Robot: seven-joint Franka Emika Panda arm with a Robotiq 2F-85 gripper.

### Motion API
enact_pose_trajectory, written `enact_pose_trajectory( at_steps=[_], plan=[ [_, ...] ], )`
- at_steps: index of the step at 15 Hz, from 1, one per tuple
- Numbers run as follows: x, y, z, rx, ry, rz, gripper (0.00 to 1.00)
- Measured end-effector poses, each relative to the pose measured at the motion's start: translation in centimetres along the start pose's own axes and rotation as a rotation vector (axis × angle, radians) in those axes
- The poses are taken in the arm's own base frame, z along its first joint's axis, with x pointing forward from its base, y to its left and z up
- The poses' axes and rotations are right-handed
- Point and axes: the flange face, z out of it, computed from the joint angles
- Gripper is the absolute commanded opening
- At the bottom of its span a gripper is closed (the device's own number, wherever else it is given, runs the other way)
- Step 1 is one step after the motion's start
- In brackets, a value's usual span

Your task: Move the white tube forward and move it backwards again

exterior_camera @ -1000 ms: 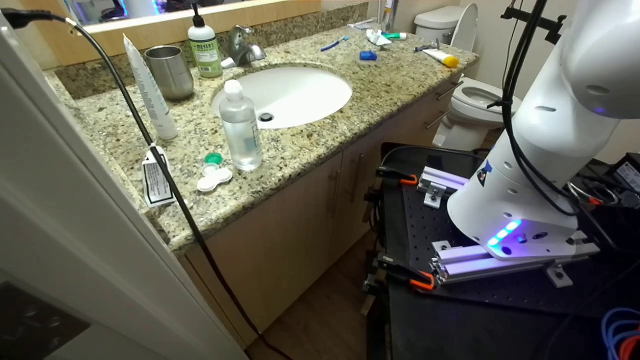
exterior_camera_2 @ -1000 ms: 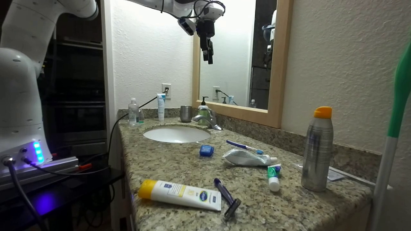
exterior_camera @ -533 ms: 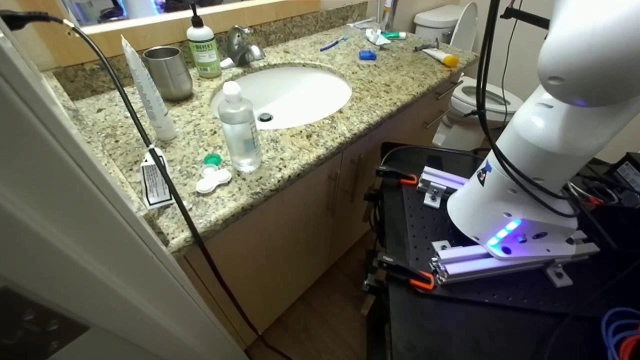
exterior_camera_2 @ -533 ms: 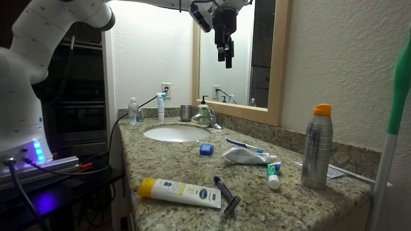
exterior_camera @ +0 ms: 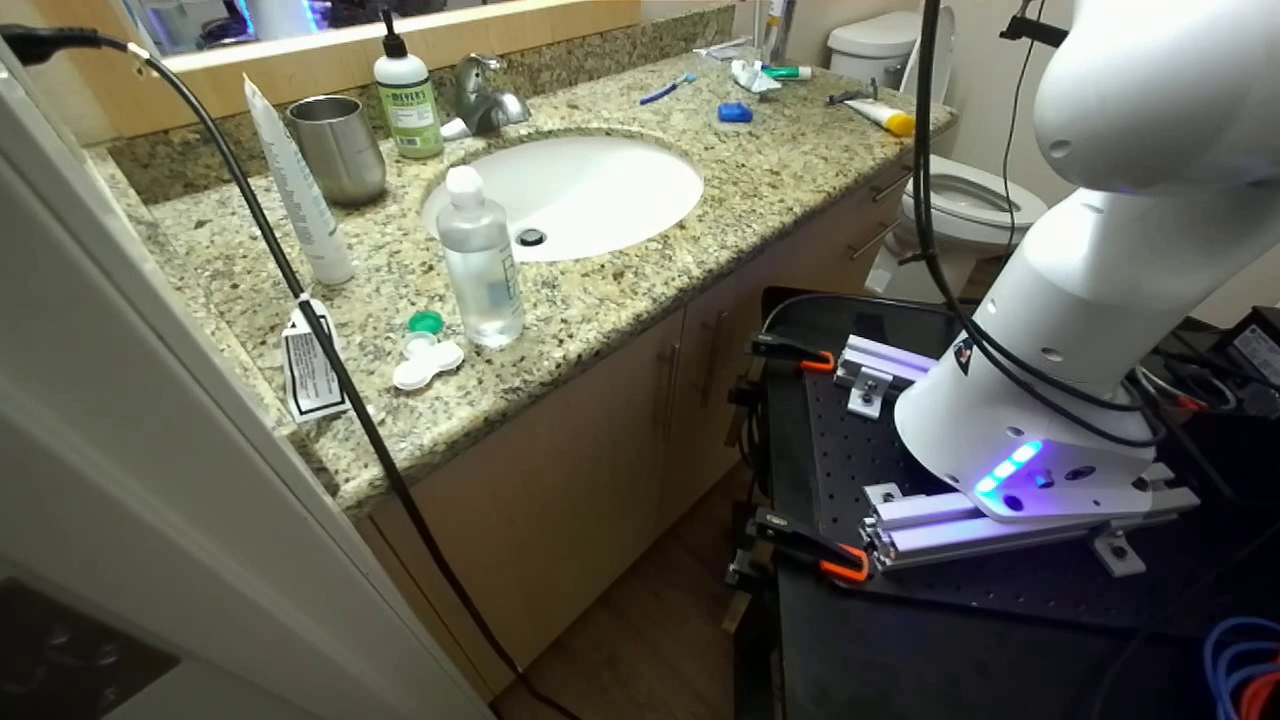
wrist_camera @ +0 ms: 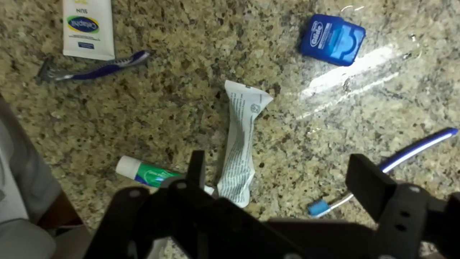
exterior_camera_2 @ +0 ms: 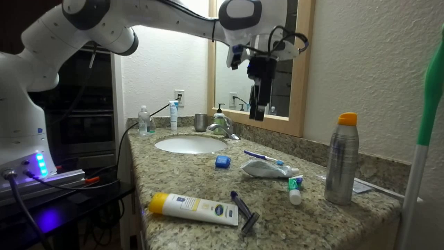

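The white tube, crumpled with small print, lies flat on the counter in both exterior views (exterior_camera: 755, 76) (exterior_camera_2: 267, 169). It also shows in the wrist view (wrist_camera: 239, 151), slanting up from the left finger; its cap end is partly covered by the gripper. My gripper (exterior_camera_2: 257, 113) hangs fingers down above the counter, above and apart from the tube. In the wrist view the gripper (wrist_camera: 278, 165) is open with nothing between its fingers; the tube's lower end lies just inside the left finger. The gripper is out of frame in the view that shows the toilet.
Around the tube lie a green-and-white tube (exterior_camera_2: 295, 191), a toothbrush (exterior_camera_2: 264, 157), a blue floss box (exterior_camera_2: 222, 161), a razor (exterior_camera_2: 245, 211) and a yellow-capped tube (exterior_camera_2: 196, 209). A silver spray can (exterior_camera_2: 342, 159) stands right. The sink (exterior_camera_2: 190, 144) and faucet (exterior_camera_2: 225, 127) are behind.
The arm has swung over the counter. In the view with the spray can the gripper has moved right, down and nearer the camera, toward the white tube. The counter objects have not moved.
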Motion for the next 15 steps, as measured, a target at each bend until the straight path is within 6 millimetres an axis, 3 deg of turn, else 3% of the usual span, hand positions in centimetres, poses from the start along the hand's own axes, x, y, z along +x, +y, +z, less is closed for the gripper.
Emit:
enact_pose_trajectory(
  at_steps=[3, 7, 9, 15],
  plan=[
    [1.2, -1.9, 2.6, 0.004, 0.004, -0.041, 1.00],
    [1.3, -2.2, 2.3, 0.002, 0.012, -0.033, 1.00],
    [1.4, -2.5, 3.3, -0.009, -0.005, -0.022, 1.00],
    [2.3, -1.4, 10.6, -0.095, -0.046, -0.055, 1.00]
  ],
)
